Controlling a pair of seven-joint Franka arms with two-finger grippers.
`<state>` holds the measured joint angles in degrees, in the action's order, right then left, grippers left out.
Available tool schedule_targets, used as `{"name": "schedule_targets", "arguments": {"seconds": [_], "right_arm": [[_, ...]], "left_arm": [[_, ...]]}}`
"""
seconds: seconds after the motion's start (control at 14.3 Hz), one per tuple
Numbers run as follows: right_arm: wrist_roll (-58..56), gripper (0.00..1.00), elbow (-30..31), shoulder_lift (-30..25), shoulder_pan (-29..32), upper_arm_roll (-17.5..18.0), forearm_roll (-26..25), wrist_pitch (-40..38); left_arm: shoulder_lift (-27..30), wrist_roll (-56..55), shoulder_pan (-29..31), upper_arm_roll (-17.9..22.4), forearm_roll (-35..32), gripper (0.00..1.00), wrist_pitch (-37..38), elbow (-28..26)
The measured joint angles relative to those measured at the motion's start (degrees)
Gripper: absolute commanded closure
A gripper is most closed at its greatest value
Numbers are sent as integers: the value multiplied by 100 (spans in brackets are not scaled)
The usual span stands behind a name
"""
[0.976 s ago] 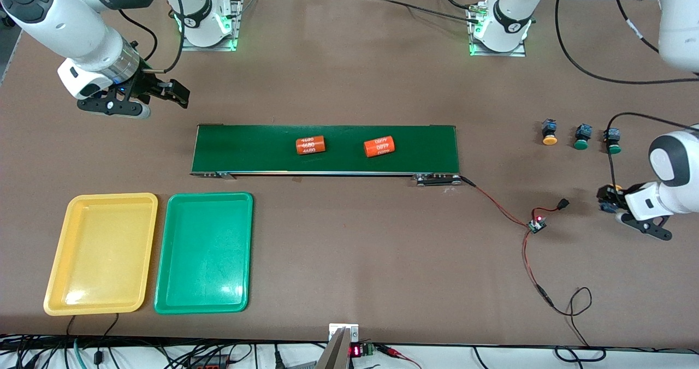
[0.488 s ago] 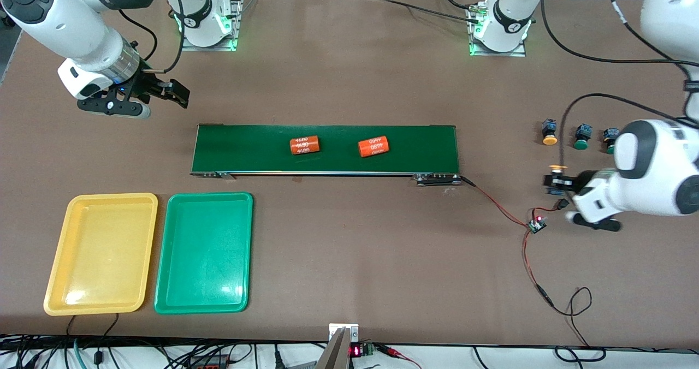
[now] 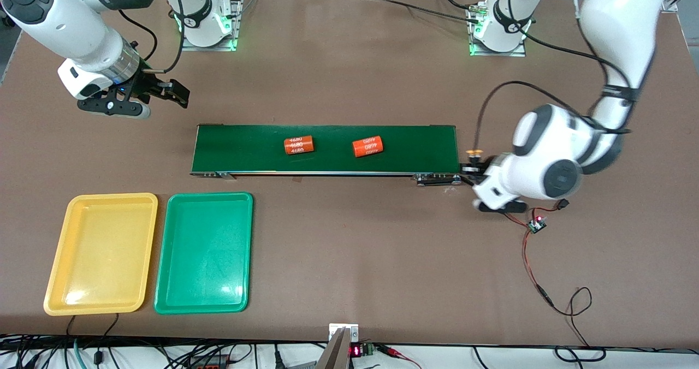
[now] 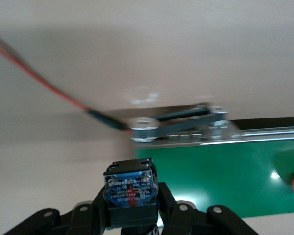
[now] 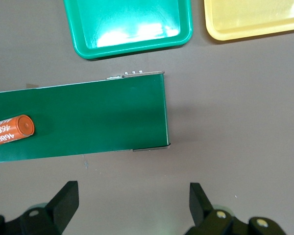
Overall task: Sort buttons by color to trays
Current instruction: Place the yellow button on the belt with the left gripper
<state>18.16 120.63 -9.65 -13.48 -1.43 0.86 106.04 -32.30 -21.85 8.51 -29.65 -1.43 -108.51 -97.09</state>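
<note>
Clamped around a button [image 4: 130,188], the left gripper [image 3: 471,168] is moving well above the table at the conveyor belt's [image 3: 327,148] end toward the left arm's side. In the front view the button's yellow-orange cap [image 3: 473,152] is showing at the fingertips; in the left wrist view its black-and-blue body is sitting squeezed between the two black fingers [image 4: 174,208], with the belt's end roller and a red wire below it.

Over at the right arm's end of the table, the right gripper [image 3: 164,93] is waiting in the air above bare tabletop, near the belt's corner. Its fingers [image 5: 63,200] are standing wide apart and holding nothing.

Two orange cylinders are lying on their sides on the green belt, well apart from each other: one [image 3: 298,144] toward the right arm's end and one [image 3: 367,146] toward the left arm's end, both printed with white digits.

Nearer the front camera than the belt, the yellow tray [image 3: 57,281] and the green tray [image 3: 164,292] are sitting side by side, just apart, the yellow one closer to the right arm's end. Both are showing only their bare, shiny floors.

A small circuit board [image 3: 536,225] with a lit red light is lying on the table near the left gripper, with red and black wires running from it.
</note>
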Motion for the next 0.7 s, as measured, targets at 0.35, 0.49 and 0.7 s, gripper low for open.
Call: {"name": "schedule_targets", "arguments": {"seconds": [0.35,0.49,0.7], "right_arm": [[0,0,3,1,0,0,0,-1],[0,0,4,1,0,0,0,-1],[0,0,6,1,0,0,0,-1]], "left_arm": [[64,-1070,-144,-725,0,49,-1497,-1121],[124,-1103,-156,-780,-1,0,-1558,-1238],[158,-1108,-151,-784,-1,0,-1569,-1263]]}}
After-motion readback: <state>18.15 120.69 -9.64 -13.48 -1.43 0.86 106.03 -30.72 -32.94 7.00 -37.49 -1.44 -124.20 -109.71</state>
